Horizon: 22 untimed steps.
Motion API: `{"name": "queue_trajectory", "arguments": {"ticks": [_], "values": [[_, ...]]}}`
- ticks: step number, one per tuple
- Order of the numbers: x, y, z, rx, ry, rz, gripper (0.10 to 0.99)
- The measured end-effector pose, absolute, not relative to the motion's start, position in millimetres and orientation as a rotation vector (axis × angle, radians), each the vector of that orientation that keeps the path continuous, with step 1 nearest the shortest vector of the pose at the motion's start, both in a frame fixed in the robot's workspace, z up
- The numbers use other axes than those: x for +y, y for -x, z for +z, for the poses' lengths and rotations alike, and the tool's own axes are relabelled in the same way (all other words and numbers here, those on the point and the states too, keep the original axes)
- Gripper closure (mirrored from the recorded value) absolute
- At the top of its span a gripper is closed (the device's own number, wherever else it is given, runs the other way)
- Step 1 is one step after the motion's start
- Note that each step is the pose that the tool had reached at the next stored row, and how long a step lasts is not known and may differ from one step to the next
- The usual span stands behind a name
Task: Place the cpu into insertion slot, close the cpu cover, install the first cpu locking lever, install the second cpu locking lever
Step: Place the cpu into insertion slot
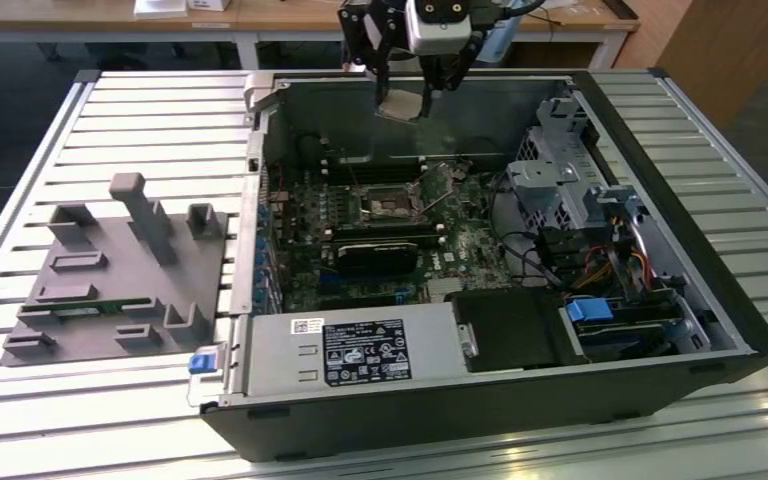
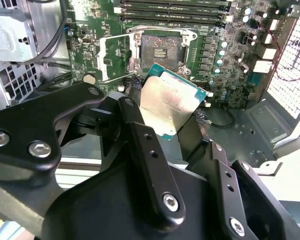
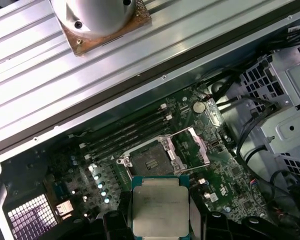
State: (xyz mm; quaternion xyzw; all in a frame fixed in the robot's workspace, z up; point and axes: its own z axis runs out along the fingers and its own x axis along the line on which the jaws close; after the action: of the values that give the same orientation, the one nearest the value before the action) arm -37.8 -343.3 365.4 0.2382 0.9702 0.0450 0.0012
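A: In the exterior view, how is the cpu (image 1: 402,105) carried?
B: It is clamped by its edges between the fingers (image 1: 380,62); the insertion slot (image 1: 391,207) lies well below them.
A: And in the second wrist view?
B: A flat, stiff chip (image 2: 170,102) is seen, with a dull metal top and a green rim; it is judged light, best gripped by the rim; the cpu cover (image 2: 112,57) stands open beside the slot (image 2: 161,48).
A: First wrist view?
B: The slot's pin field (image 3: 150,162), judged fragile, lies bare just beyond the fingers.
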Motion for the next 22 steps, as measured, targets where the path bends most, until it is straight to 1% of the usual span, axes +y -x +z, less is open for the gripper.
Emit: {"name": "queue_trajectory", "arguments": {"ticks": [22], "values": [[-343.2, 37.8, 364.1, 2.986, -0.939, 0.141, 0.545]]}}
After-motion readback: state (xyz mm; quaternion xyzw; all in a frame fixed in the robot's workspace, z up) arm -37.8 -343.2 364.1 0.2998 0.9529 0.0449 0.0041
